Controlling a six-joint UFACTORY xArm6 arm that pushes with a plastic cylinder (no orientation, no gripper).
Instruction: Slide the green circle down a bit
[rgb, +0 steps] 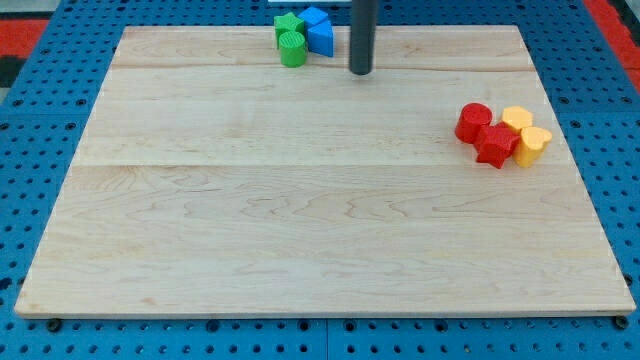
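Standing bare, with no jaws to open or close, the tip (360, 72) rests near the view's top, just right of a cluster. There the green circle (292, 48) touches a green block (287, 25) and blue blocks (318, 30). Small and rigid, it should slide easily; contact belongs on its upper edge, now crowded by neighbours.
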